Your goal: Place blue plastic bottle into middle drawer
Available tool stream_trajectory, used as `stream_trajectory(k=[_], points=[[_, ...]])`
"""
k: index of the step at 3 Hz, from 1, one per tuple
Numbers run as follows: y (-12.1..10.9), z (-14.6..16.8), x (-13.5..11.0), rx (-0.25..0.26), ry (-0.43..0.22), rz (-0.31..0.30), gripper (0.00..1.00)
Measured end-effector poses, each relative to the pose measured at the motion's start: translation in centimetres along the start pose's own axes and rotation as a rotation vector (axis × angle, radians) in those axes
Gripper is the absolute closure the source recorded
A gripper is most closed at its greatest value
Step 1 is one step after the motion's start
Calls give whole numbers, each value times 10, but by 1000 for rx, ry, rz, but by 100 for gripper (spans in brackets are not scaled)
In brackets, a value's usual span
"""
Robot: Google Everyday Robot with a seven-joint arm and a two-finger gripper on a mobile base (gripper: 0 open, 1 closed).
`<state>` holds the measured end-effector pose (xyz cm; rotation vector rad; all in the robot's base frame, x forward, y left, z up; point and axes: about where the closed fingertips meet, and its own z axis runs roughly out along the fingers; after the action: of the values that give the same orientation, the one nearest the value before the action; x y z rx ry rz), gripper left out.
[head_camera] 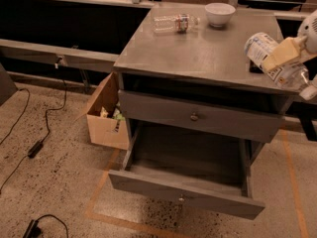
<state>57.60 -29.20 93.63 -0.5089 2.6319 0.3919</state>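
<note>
The blue plastic bottle [277, 62], stubby and clear with a pale label and a white cap, is held tilted with its cap down-right, above the right edge of the cabinet top [198, 53]. My gripper [286, 54], with yellowish fingers [282, 56], is shut on the bottle's middle at the far right of the camera view. The middle drawer [190, 175], the lowest one with a small knob on its front, is pulled wide open below and looks bare inside.
A slimmer clear bottle with a reddish label [174, 23] lies at the back of the top beside a white bowl [220, 14]. The drawer above [198, 117] is closed. A cardboard box [106, 117] stands left of the cabinet. Cables [34, 148] lie on the floor.
</note>
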Motion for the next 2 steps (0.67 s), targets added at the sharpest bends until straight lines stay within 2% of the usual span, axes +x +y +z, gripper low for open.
stream_trajectory(k=[1, 2], points=[[5, -10, 47, -39, -12, -143, 100], [-2, 20, 87, -15, -54, -266, 100]])
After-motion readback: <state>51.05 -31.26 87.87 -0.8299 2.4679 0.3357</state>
